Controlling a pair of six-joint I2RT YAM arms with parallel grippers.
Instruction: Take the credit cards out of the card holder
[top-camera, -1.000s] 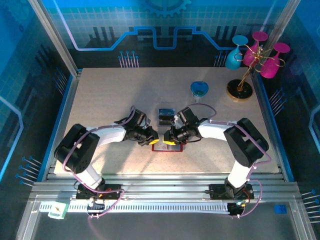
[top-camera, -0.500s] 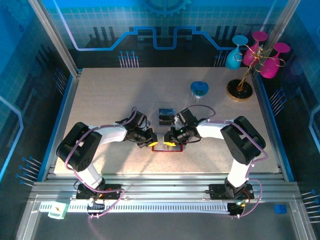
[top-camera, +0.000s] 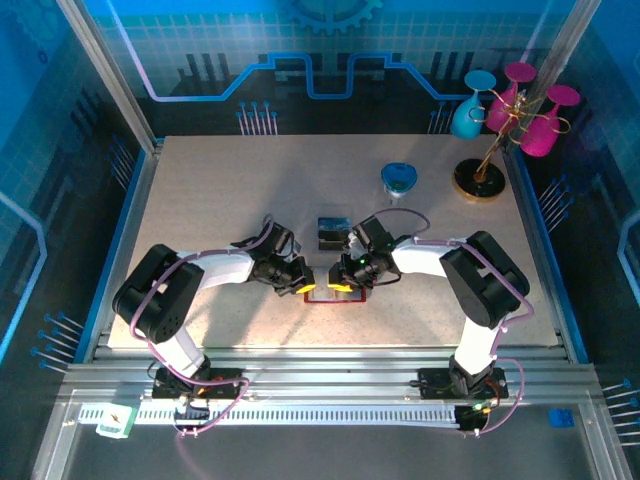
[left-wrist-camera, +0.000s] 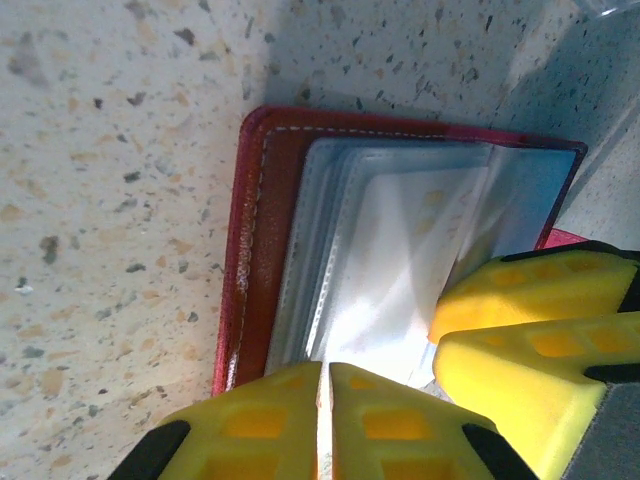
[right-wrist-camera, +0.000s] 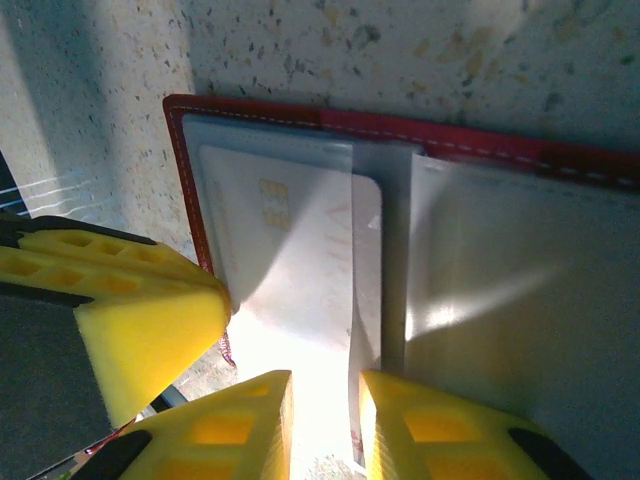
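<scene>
At the bottom edge of your left wrist view, the left gripper (left-wrist-camera: 322, 420) is clenched. Its yellow pads are pressed together on the near edge of a see-through pocket, with a bright sliver of plastic caught between them. You seem to be using it as an anchor, so the card holder (left-wrist-camera: 250, 250) cannot slide while the other arm pulls.

At the bottom of the right wrist view, the right gripper (right-wrist-camera: 322, 425) has its pads a little apart, astride the lower edge of a pale card (right-wrist-camera: 290, 260). Whether they actually bite on it cannot be told from here.

Just past both sets of fingers, the card holder lies open and flat on the speckled table (top-camera: 200, 200), low and centre in the top view, between your two wrists. It is red with white stitching along the rim, and its grey pockets are glossy and glaring under the light. The pale card sits in the left half, chip toward the upper left, and by my judgement is not yet out.

Farther on, just above the holder in the top view, a dark card (top-camera: 328, 232) lies apart from it.
</scene>
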